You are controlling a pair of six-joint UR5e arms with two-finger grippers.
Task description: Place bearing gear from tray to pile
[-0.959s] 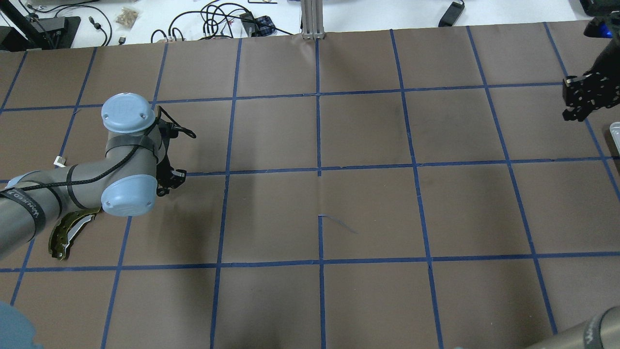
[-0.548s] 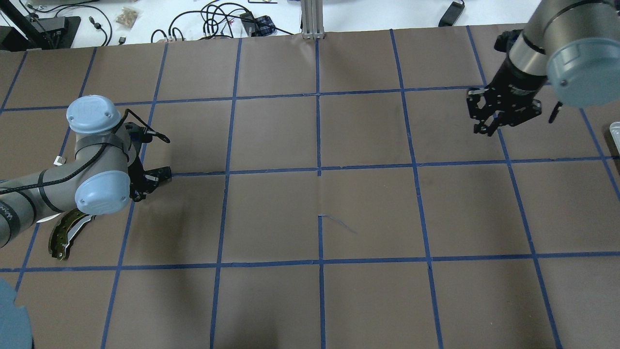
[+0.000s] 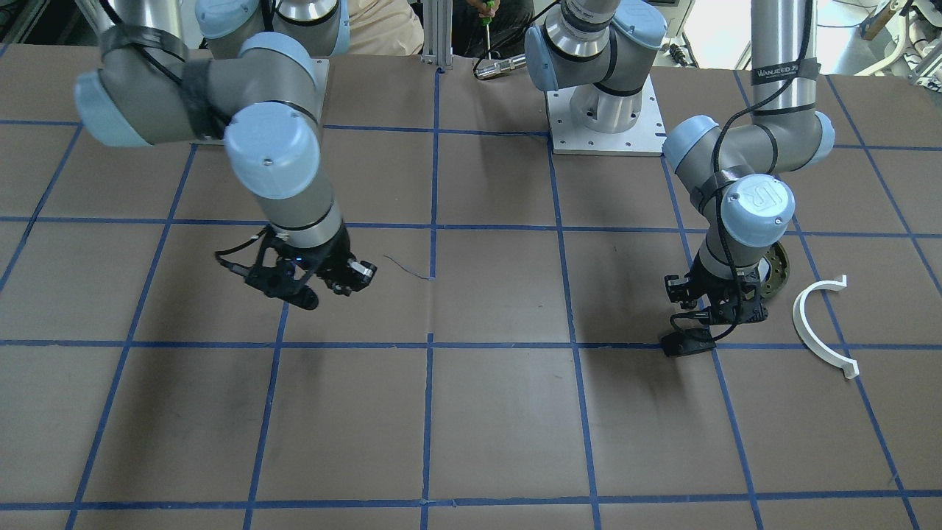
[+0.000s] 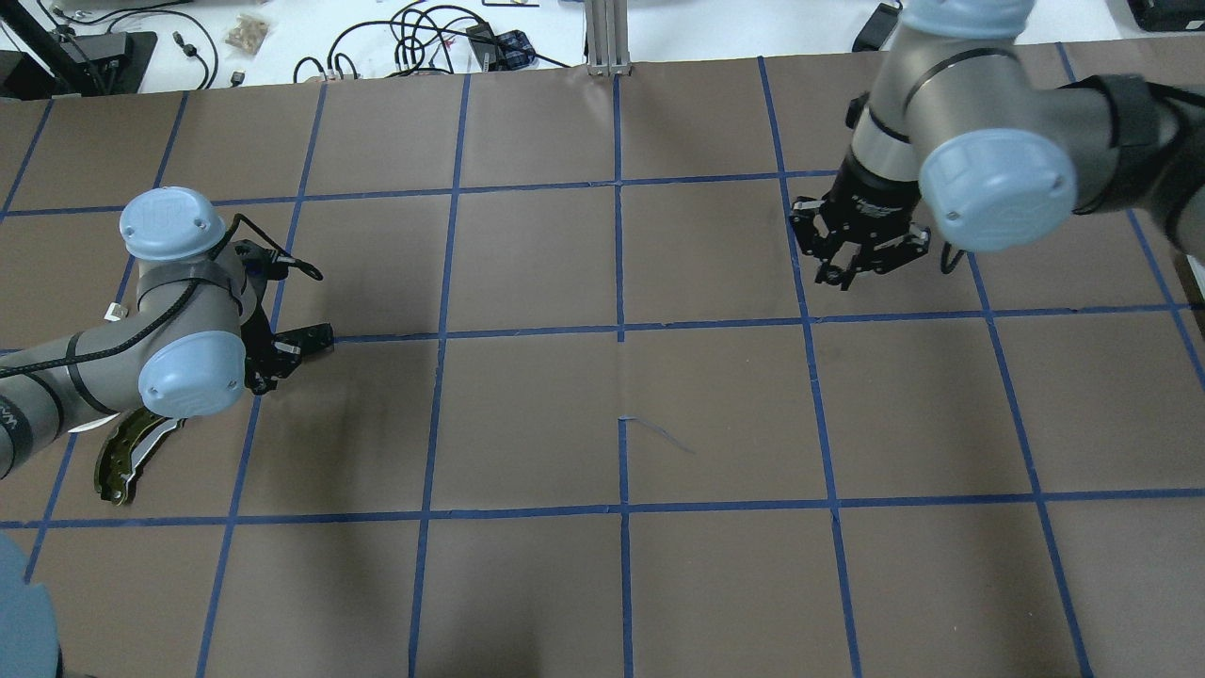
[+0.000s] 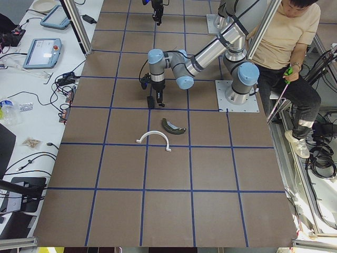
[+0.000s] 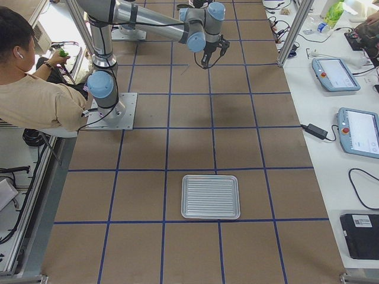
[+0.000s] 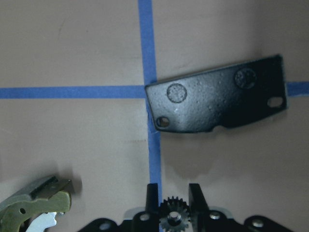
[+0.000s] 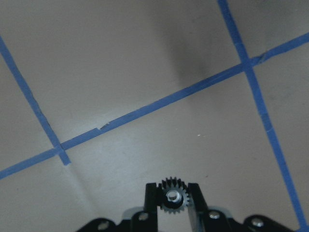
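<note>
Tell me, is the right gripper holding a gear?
No, the right wrist view shows a small toothed gear that is part of the right gripper itself.

Brown paper all over the bench (image 4: 527, 584), ruled into squares by blue tape (image 4: 621, 513). Beyond the far edge, a white desk (image 4: 734, 24) strewn with black cables (image 4: 424, 38), with tablets (image 6: 334, 74) and a power brick (image 6: 314, 131) further along. At that edge, an aluminium post (image 4: 607, 38), upright on the midline. Soft, even light from above; faint, blurred shadows on the paper.
</note>
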